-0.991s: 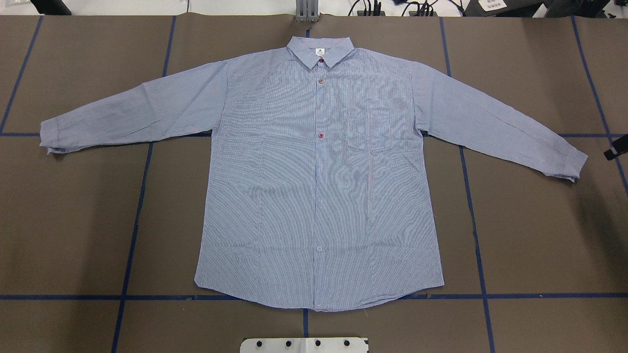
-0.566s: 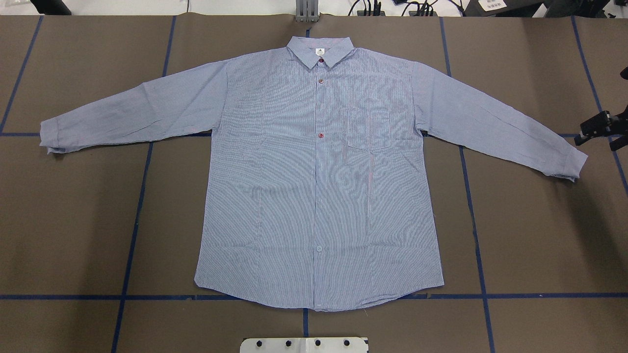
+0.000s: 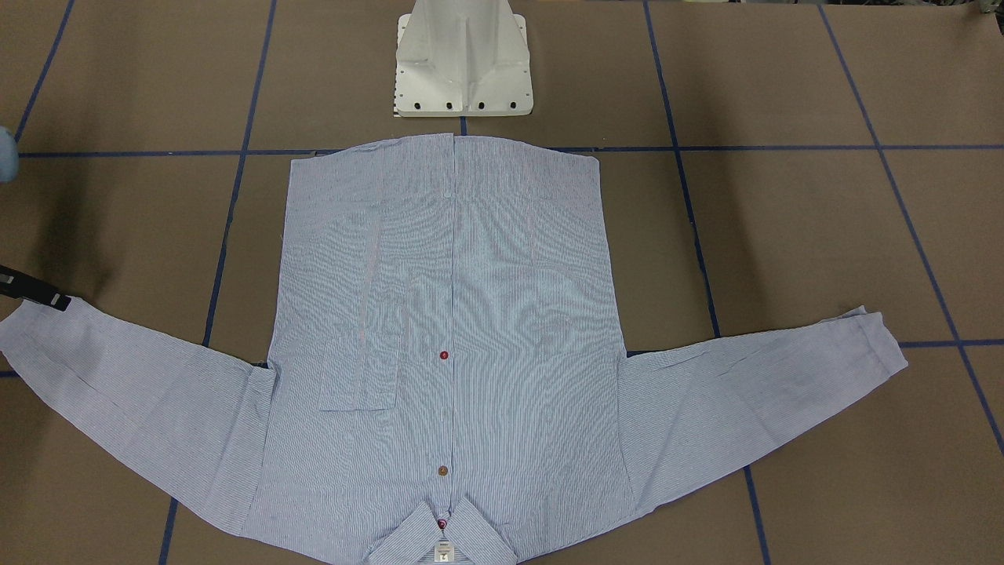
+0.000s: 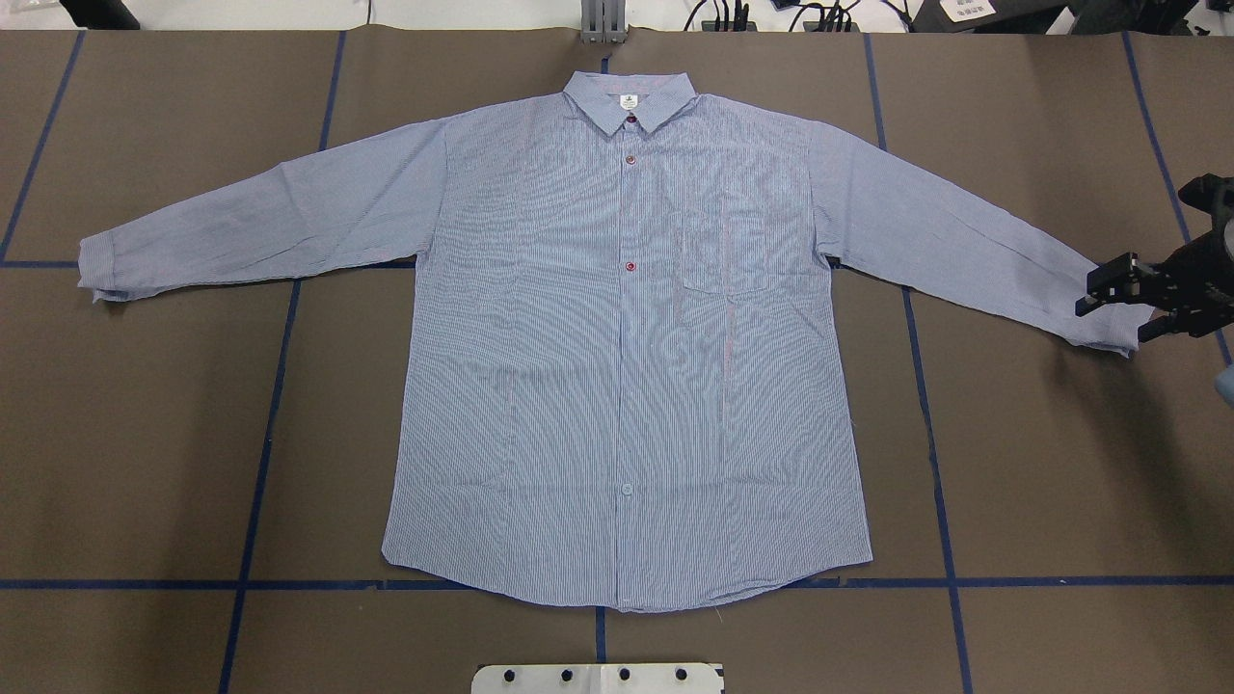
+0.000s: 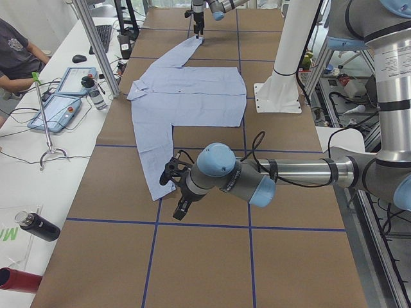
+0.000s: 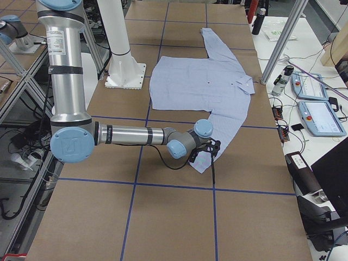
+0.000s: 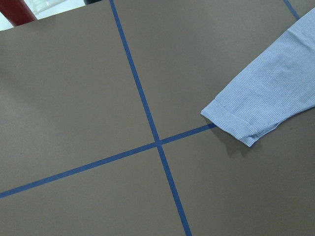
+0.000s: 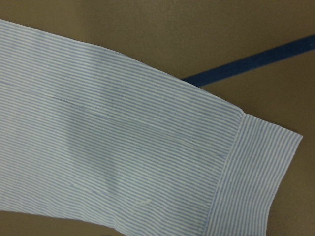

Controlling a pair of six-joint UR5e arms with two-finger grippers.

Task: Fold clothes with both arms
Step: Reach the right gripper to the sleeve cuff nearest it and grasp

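Overhead, shows the shirt [image 4: 627, 366] spread flat, front up, on the worktop [image 4: 145, 434], with the right hand [image 4: 1123, 306] at the right cuff [image 4: 1107, 333], fingers apart and clamped on nothing. From the left end, shows the left hand [image 5: 174, 190] just beside the left cuff [image 5: 154, 183], apart or together impossible to tell. Risks pinching only the top layer, or dragging a sleeve crooked, if closed off-centre or lifted out of step.

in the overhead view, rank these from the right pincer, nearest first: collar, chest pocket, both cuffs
1. Near cuff, at the right pincer, view's right edge.
2. Chest pocket, right of centre.
3. Collar, top centre.
4. Other cuff, far left.
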